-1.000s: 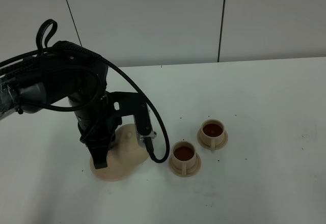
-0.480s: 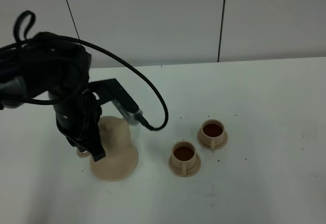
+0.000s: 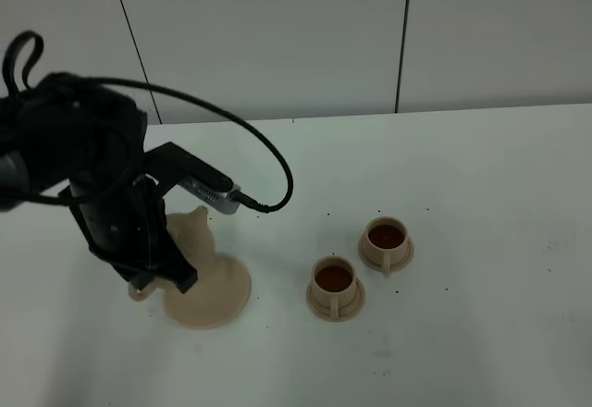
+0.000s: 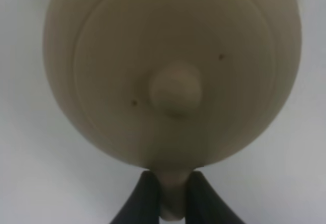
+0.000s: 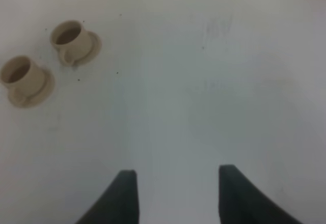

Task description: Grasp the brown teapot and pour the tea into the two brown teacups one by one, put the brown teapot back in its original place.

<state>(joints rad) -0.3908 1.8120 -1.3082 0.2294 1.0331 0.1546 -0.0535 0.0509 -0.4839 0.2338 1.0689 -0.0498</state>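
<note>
- White table [image 3: 481,166] under a pale panelled wall; the work sits on the table's left and middle.
- Left arm: over the last second it has swung from above the teapot toward the left edge of the overhead view and turned, so more of the teapot now shows.
- Left fingers [image 4: 173,196]: closed narrow on the teapot's handle, one dark finger on each side of it, as the wrist view shows. No release yet.
- Teapot [image 3: 190,240]: beside its wide round saucer [image 3: 222,296], lid and knob in place. Whether it rests fully on the disc or is a little lifted or tilted cannot be told.
- Near cup [image 3: 335,282] and far cup [image 3: 386,239]: each on its small saucer, right of the teapot and well apart from it, both showing dark liquid inside.
- Judgement: pouring appears done; the remaining step is settling the teapot on its disc and letting go.
- Right fingers [image 5: 175,196]: spread wide, holding nothing, hanging over bare table away from the cups.
</note>
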